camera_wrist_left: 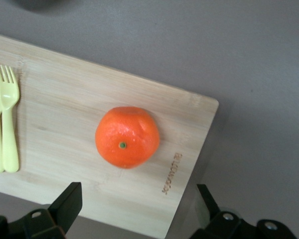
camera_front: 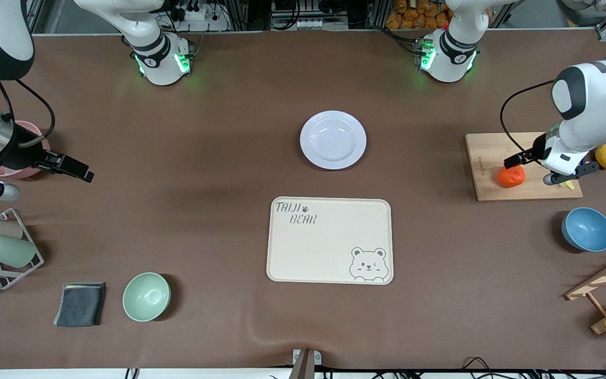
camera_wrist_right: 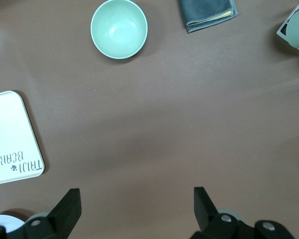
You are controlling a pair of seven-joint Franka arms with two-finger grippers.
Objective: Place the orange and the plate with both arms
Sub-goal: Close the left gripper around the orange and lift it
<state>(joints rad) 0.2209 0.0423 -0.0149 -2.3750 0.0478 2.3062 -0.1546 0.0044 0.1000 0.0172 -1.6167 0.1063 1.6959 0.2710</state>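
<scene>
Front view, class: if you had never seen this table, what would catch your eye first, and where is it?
The bright orange stands out first, sitting on a wooden board at the left arm's end of the table, with the open left gripper over it. Next comes the white plate mid-table, with the cream bear tray nearer the camera. The open right gripper waits over bare table at the right arm's end.

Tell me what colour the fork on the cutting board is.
Pale yellow fork, clearest in the left wrist view.
</scene>
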